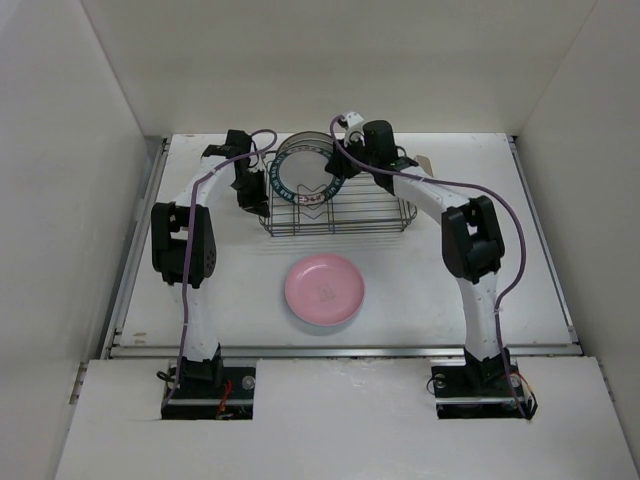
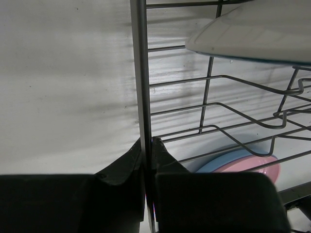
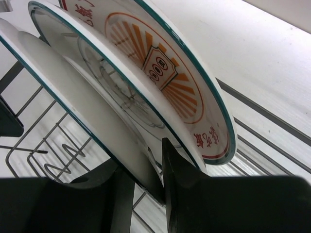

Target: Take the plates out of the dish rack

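Pinching an end wire of the dish rack (image 2: pixel 140 73) in my shut left claw (image 2: pixel 147 143), I brace it, I judge, against sliding. My right claw (image 3: pixel 143 165) clamps the right-hand rim of the teal-rimmed plate (image 3: pixel 73 97), one jaw wedged between it and the plate (image 3: pixel 165 63) just beyond, ready to lift.

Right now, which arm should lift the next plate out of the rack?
Right. Its end effector straddles the rim of the nearer white plate in the dish rack; the left end effector is clamped on a rack wire, away from the plates.
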